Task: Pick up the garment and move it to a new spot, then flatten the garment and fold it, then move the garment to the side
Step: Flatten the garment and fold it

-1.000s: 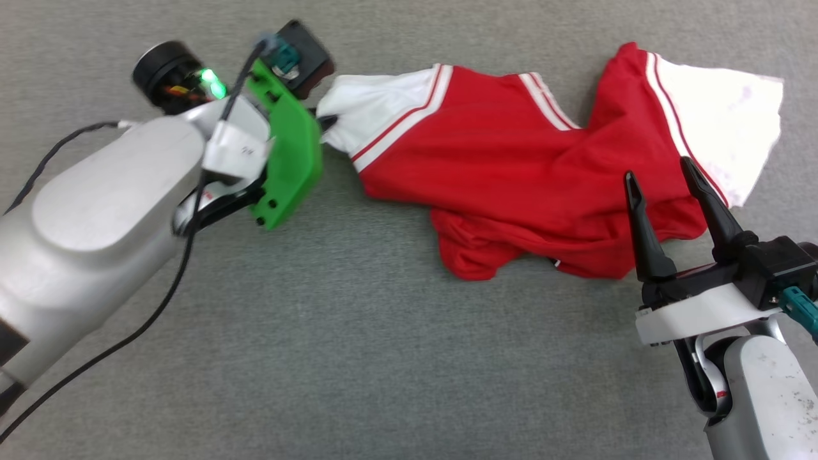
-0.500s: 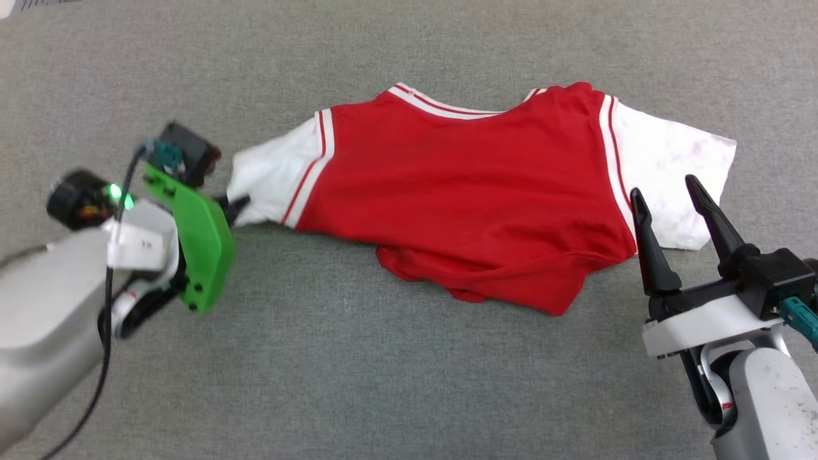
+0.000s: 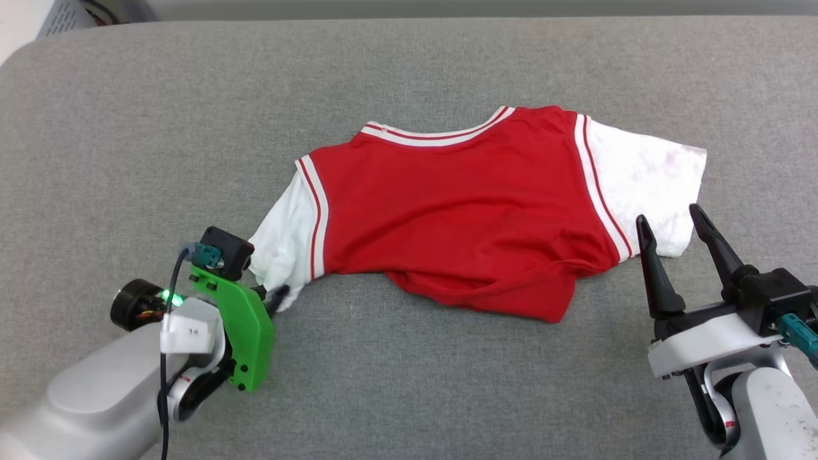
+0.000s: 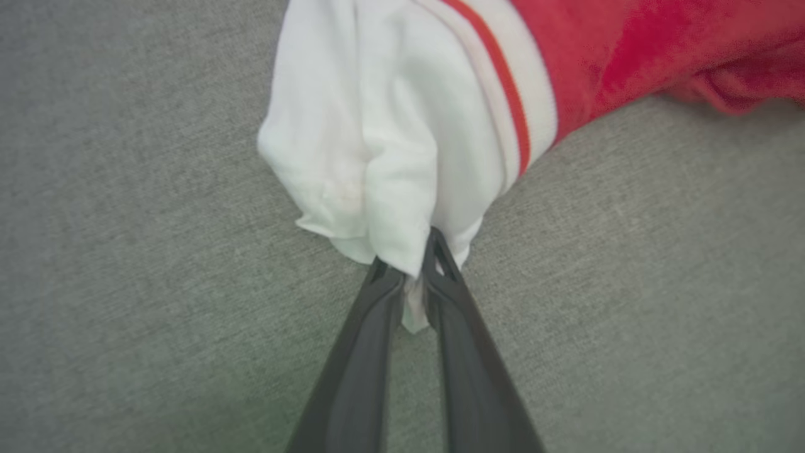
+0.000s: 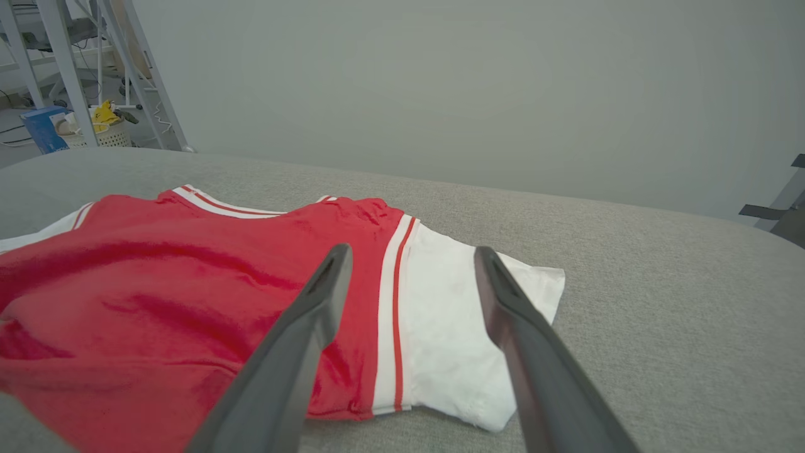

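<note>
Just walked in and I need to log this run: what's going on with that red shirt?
The robot is handling the garment, a red shirt with white sleeves, which lies on a grey padded surface. Its left gripper is pinched on the edge of one white sleeve, bunching the cloth. The right gripper hangs open by the other sleeve, apparently clear of it. The shirt's lower part is rumpled, not yet flattened or folded.
</note>
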### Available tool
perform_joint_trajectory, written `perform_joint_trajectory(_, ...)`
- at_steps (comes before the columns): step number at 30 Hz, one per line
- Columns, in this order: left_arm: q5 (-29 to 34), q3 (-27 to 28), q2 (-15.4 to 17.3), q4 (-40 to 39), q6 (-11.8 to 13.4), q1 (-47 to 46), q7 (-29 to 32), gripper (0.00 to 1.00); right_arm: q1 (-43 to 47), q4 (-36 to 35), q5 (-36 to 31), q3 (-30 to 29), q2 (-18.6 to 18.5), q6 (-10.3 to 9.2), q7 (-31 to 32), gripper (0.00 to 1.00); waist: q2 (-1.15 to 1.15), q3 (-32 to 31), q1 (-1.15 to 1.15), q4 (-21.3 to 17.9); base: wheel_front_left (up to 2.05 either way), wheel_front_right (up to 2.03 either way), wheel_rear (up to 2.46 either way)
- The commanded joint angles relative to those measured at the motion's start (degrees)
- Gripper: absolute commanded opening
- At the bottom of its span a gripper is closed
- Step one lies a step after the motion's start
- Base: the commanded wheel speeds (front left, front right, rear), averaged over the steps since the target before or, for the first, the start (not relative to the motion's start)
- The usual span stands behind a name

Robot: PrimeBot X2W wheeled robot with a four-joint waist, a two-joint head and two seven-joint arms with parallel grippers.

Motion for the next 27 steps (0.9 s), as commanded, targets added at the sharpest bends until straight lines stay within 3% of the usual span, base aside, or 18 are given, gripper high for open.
perform_joint_trajectory(1, 0.3, -0.1, -1.0, 0.2, 0.5, 1.7, -1.4, 1.0, 1.0, 0.4, -0.1, -0.1, -0.4, -0.04, -0.5, 1.0, 0.0, -1.2, 0.0, 0.5, 0.0, 0.0, 0.0)
perform_joint_trajectory(5, 2.0, 2.4, -1.3, -0.9, 3.8, 2.5, -8.9, 1.0, 0.8, 0.7, 0.0, -0.8, -1.8, -0.04, -0.5, 1.0, 0.0, -3.1, 0.0, 0.9, 0.0, 0.0, 0.0)
perform_joint_trajectory(10, 5.3, 6.3, -1.3, -3.4, 11.2, 4.6, -19.4, 1.0, -1.8, 0.7, 0.8, -3.3, -5.8, -0.04, 0.2, 1.0, 0.0, -4.8, 0.0, 1.7, 0.0, 0.0, 0.0)
perform_joint_trajectory(15, 8.8, 12.5, -0.8, -8.2, 17.3, 8.4, -21.6, 1.0, -7.3, 0.7, 3.1, -3.7, -12.2, -0.04, 5.4, 1.0, 0.0, -4.8, 0.0, 2.7, 0.0, 0.0, 0.0)
perform_joint_trajectory(18, 14.2, 19.8, -2.1, -12.8, 20.3, 11.7, -21.7, 1.0, -11.1, 0.8, 5.2, -2.9, -16.5, -0.04, 12.0, 1.0, 0.0, -4.2, 0.0, 3.8, 0.0, 0.0, 0.0)
perform_joint_trajectory(22, 21.6, 28.6, -5.2, -16.7, 22.3, 17.3, -21.7, 1.0, -16.3, 3.5, 11.4, 0.6, -23.6, -0.04, 22.2, 1.0, 0.0, -2.9, 0.0, 5.2, 0.0, 0.0, 0.0)
perform_joint_trajectory(27, 28.7, 37.1, -10.2, -18.6, 21.5, 23.4, -21.7, 1.0, -21.5, 7.5, 20.8, 7.2, -30.1, -0.04, 37.1, 1.0, 0.0, -0.7, 0.0, 6.9, 0.0, 0.0, 0.0)
